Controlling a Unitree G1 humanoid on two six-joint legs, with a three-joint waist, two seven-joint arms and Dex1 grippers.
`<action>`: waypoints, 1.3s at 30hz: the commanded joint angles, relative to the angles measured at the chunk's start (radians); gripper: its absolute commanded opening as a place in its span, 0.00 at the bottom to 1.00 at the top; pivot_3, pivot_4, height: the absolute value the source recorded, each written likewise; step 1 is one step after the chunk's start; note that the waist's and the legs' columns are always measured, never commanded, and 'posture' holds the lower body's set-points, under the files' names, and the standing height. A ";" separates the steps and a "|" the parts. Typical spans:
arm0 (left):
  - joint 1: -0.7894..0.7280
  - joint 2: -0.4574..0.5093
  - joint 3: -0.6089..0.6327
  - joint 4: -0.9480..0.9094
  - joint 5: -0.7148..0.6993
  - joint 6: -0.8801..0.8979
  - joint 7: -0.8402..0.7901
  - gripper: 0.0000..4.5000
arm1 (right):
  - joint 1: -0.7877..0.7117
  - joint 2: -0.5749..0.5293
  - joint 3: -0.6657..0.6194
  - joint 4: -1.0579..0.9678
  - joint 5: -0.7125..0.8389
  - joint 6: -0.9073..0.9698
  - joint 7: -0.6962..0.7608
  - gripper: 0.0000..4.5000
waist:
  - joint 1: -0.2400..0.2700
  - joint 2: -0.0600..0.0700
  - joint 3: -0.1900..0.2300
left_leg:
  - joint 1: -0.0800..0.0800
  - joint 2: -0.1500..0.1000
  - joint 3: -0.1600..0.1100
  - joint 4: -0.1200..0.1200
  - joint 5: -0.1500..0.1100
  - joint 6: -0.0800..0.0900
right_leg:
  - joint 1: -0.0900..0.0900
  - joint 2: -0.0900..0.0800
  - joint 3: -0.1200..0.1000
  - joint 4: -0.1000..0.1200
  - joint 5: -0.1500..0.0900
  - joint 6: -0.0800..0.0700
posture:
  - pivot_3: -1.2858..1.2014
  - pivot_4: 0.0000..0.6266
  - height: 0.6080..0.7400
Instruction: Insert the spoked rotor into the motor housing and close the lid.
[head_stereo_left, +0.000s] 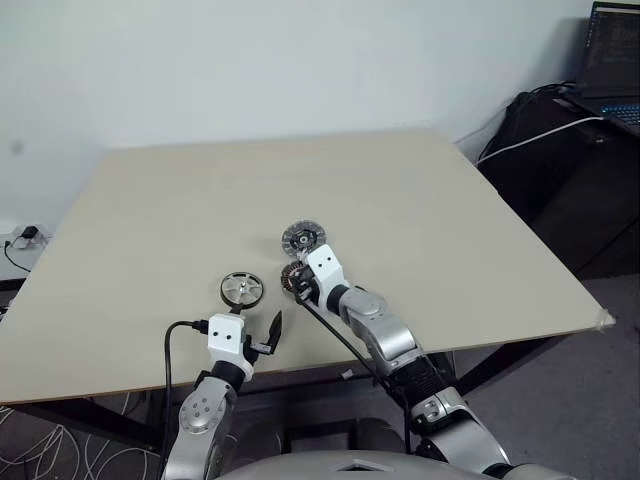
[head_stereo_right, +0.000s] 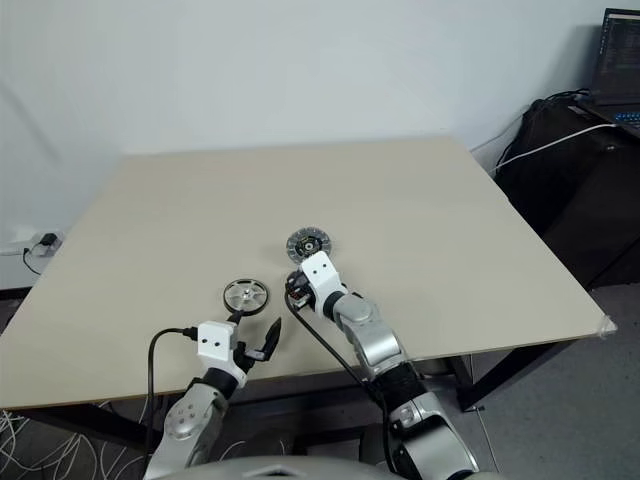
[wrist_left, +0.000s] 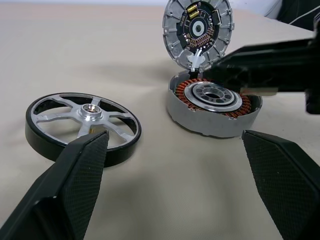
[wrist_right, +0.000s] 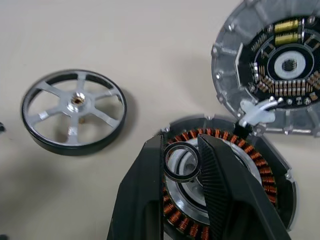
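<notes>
The spoked rotor lies flat on the table, left of the motor housing. The housing's copper coils face up. Its lid stands open behind it, hinged at the housing's far edge, with the circuit side showing. My right gripper hovers over the housing's silver centre, shut on a small dark ring pinched between its fingertips. My left gripper is open and holds nothing. It sits near the table's front edge, just short of the rotor.
The beige table is bare around the parts. A dark desk with a laptop and cables stands off to the right. Power leads lie on the floor at the left.
</notes>
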 joint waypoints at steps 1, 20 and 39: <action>-0.009 -0.005 0.005 -0.039 -0.006 -0.018 0.005 1.00 | -0.046 0.011 -0.013 0.028 -0.006 -0.043 -0.004 0.15 | -0.001 0.000 0.000 | 0.000 0.000 0.000 0.000 0.000 0.000 | 0.000 0.000 0.000 0.000 0.000 0.000 | 0.52 0.00 1.00; -0.013 -0.006 0.009 -0.034 -0.007 -0.021 0.005 1.00 | -0.130 0.019 -0.050 0.223 -0.017 -0.109 -0.022 0.15 | -0.004 0.000 0.000 | 0.000 0.000 0.000 0.000 0.001 0.001 | 0.000 0.000 0.000 0.000 0.000 0.000 | 0.52 0.00 1.00; -0.010 -0.011 0.008 -0.038 -0.008 -0.019 0.006 1.00 | 0.000 0.000 -0.072 -0.160 0.075 0.011 0.068 0.45 | -0.001 0.001 0.000 | -0.001 0.000 -0.001 -0.001 0.001 0.002 | -0.001 0.000 0.000 0.000 0.000 0.000 | 0.52 0.00 1.00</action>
